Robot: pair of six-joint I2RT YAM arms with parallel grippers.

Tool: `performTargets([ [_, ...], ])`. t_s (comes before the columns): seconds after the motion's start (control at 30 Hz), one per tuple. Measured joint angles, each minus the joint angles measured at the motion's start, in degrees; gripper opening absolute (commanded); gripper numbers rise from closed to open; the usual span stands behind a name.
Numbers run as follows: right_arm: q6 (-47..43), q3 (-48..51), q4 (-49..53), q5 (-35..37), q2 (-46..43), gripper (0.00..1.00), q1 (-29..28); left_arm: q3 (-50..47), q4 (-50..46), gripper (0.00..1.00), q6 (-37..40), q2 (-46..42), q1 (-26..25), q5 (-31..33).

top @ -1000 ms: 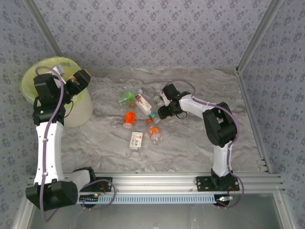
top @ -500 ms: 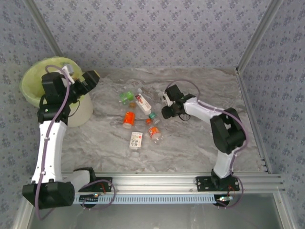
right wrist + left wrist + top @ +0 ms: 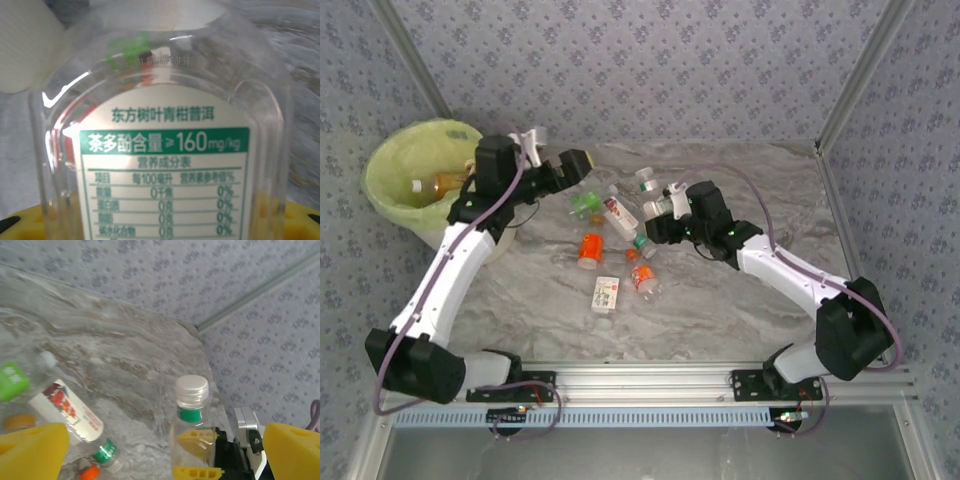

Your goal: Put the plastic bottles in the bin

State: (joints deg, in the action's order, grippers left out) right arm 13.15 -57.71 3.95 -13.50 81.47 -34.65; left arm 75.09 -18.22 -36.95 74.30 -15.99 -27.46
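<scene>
At far left stands the bin (image 3: 380,165), with an amber bottle (image 3: 442,183) lying in its yellow-green liner. Just right of the rim, the left tool (image 3: 572,164) hangs above the counter (image 3: 700,310) with its jaws spread as wide as they go and nothing between them.

Right of that and nearer, the loose bottles (image 3: 591,248) lie on their sides in a cluster at mid-counter. They are close together, and some look to be touching.

Right of the cluster, the clear bottle (image 3: 647,187) stands upright with its cap on top. The right tool (image 3: 663,207) has it, the yellow fingers (image 3: 196,444) closed partway on its lower body at the label. Its base is off the counter.

The bottles look empty or nearly so, and so are probably light. The thin walls would likely dent under a hard squeeze, and the round, slick plastic could roll or twist out of a loose grip. The labelled mid-body, taken across its width, seems a safer hold than the neck or cap.
</scene>
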Motion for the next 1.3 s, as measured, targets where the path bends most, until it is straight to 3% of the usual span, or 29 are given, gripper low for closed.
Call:
performTargets([
  [0.23, 2.14, 1.03, -5.99, -3.63, -0.63, 0.50, -2.91, 2.60, 0.94, 0.98, -0.15, 4.85, -5.92, -0.39],
  [0.4, 2.36, 1.01, -8.00, -5.09, -0.61, 0.50, -3.98, 3.98, 0.87, 0.91, -0.50, 8.26, -8.50, -0.37],
  [0.87, 3.87, 0.02, -11.54, -6.14, 0.68, 0.53, -6.93, 7.19, -1.88, 0.44, 1.75, 11.39, -12.31, 5.09],
  [1.07, 4.09, 0.00, -12.17, -6.01, 1.01, 0.67, -7.08, 7.85, -3.30, 0.25, 1.84, 11.39, -12.33, 6.47],
  [1.2, 4.02, -0.66, -11.69, -5.88, 1.07, 0.81, -7.13, 8.28, -4.26, 0.00, 2.62, 11.39, -12.52, 7.21],
  [1.3, 3.91, -0.96, -11.47, -4.74, 1.01, 0.95, -7.13, 8.48, -4.35, 0.00, 3.08, 11.39, -12.52, 7.76],
])
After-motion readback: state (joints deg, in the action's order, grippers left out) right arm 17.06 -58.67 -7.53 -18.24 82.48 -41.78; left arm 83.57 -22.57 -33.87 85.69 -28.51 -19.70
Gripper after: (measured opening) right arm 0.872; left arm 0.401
